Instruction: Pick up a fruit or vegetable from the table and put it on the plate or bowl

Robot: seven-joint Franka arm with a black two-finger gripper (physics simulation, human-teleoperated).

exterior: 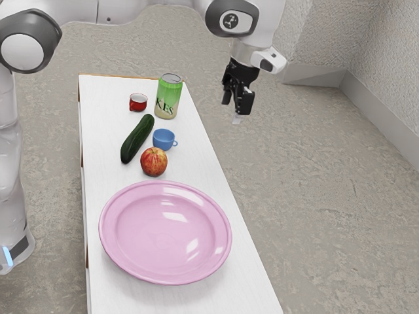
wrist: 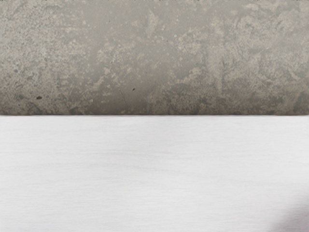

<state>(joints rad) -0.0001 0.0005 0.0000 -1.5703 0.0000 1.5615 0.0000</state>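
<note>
Our pincer (exterior: 234, 110) hangs released and empty near the table's (exterior: 98, 163) edge, at the exterior view's right of the can (exterior: 169, 96). We find the apple (exterior: 154, 161) just beside the plate (exterior: 165, 231), cucumber (exterior: 137, 138), blue cup (exterior: 163, 139) and red cup (exterior: 138, 102) behind it. Our wrist view adds bare tabletop (wrist: 154, 174) meeting grey floor (wrist: 154, 58).

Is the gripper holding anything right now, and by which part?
Nothing is held. The gripper hangs open and empty in the air; the apple and cucumber lie on the table.
</note>
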